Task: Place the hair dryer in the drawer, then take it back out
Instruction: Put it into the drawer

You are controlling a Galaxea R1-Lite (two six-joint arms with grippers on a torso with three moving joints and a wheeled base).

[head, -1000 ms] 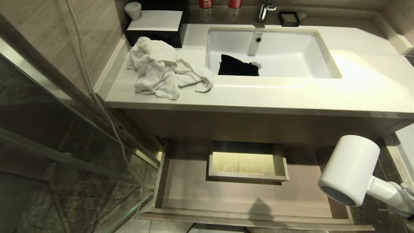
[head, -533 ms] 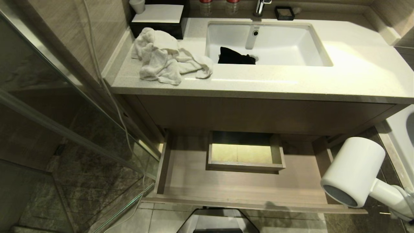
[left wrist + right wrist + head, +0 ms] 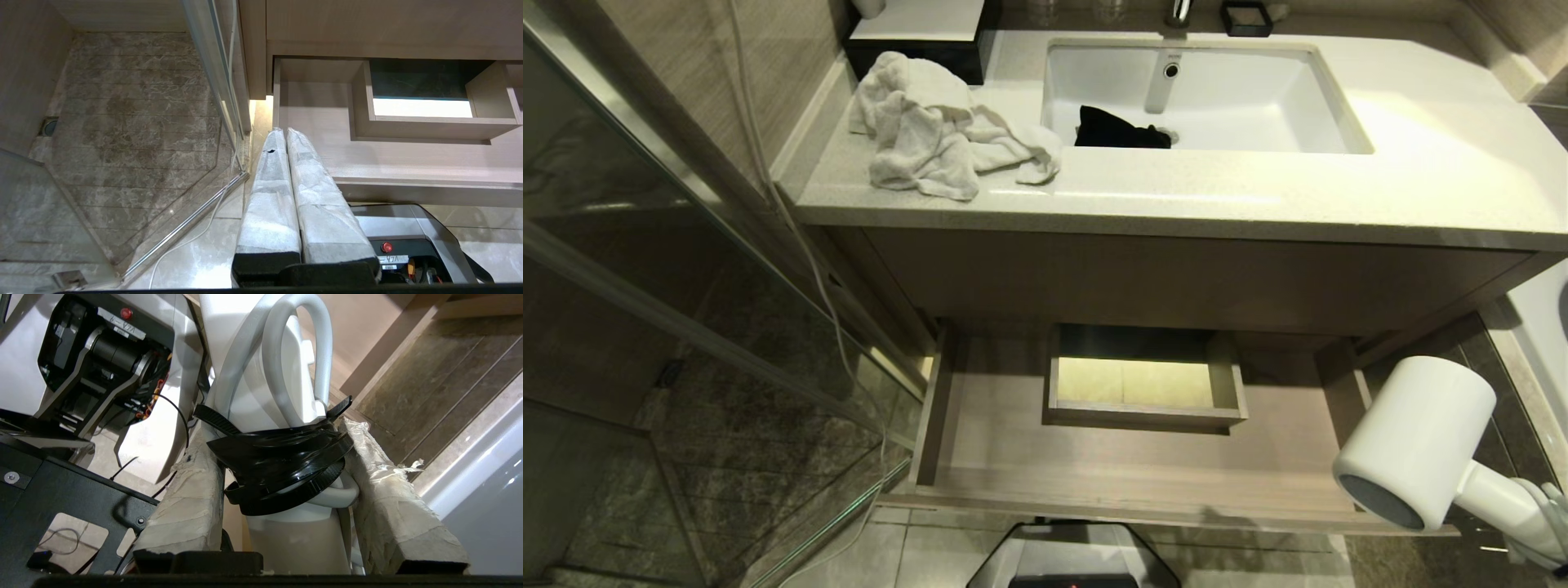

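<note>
The white hair dryer hangs in the air at the lower right of the head view, over the right end of the drawer, barrel mouth facing down and left. My right gripper is shut on its slim handle, where black ties bundle the white cord. The drawer is pulled out below the vanity; its pale floor is bare around a boxed cutout. My left gripper is shut and empty, parked low in front of the drawer's left end.
A crumpled white towel lies on the countertop. A black item sits in the sink. A glass shower panel and a thin white cable run along the left. My base is below the drawer front.
The whole head view has shifted: the counter slid up the picture and my base came into sight at the bottom. The hair dryer stays held at the lower right.
</note>
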